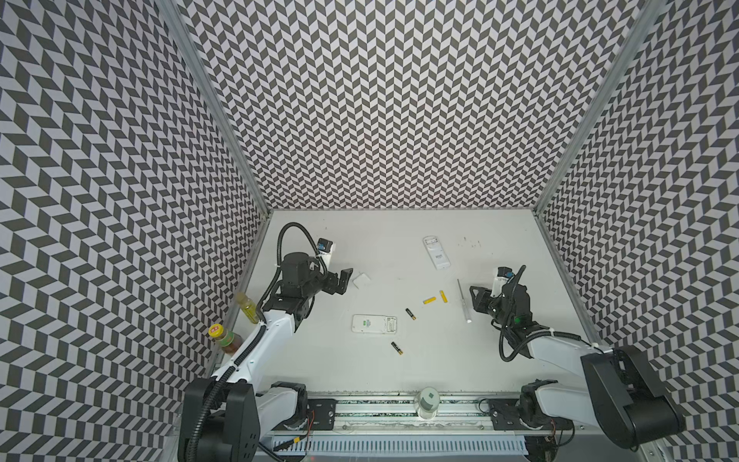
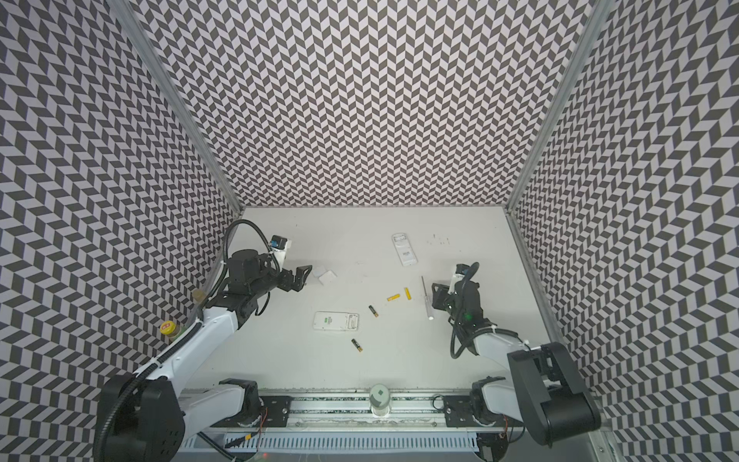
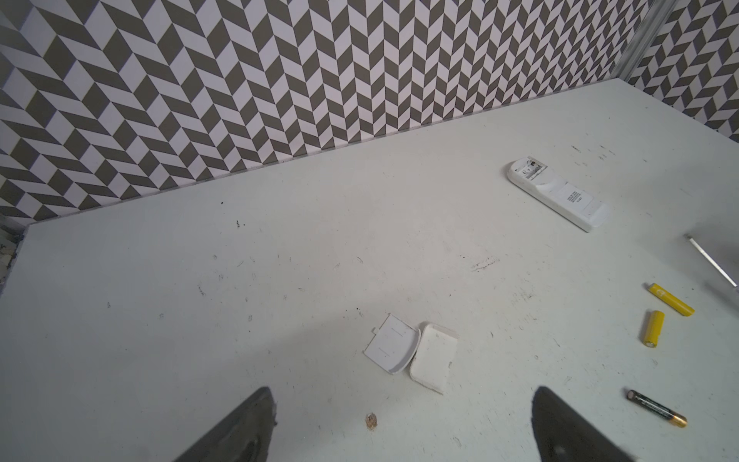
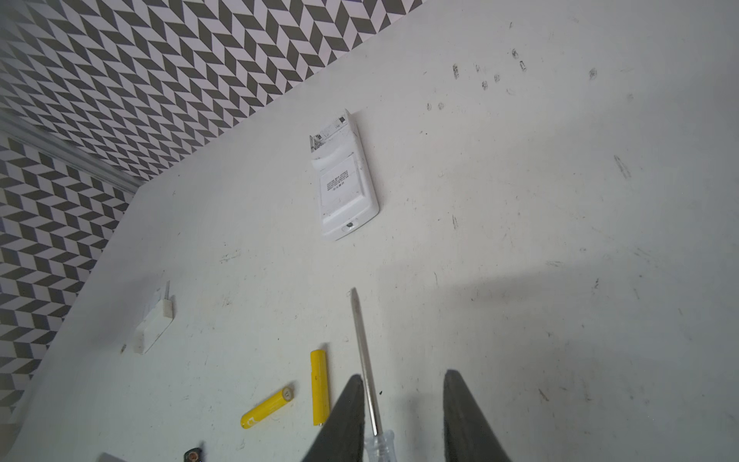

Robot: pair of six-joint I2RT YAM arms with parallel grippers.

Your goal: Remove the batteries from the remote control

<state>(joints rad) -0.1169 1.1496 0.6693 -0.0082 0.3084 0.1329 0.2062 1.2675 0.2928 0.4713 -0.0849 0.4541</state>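
Although the right wrist view cut off the screwdriver (image 4: 379, 448) at its clear handle, its metal shaft showed beside one finger of the right gripper (image 4: 403, 376), whose jaws stood narrowly apart, clamping nothing. The left gripper (image 3: 402, 390) gaped wide, empty. Smooth cylindrical yellow batteries (image 1: 429, 300) lay just beside the screwdriver; black batteries (image 1: 410, 313), gold-ended, lay near the nearer remote (image 1: 374, 323) on the scuffed table (image 1: 440, 368).
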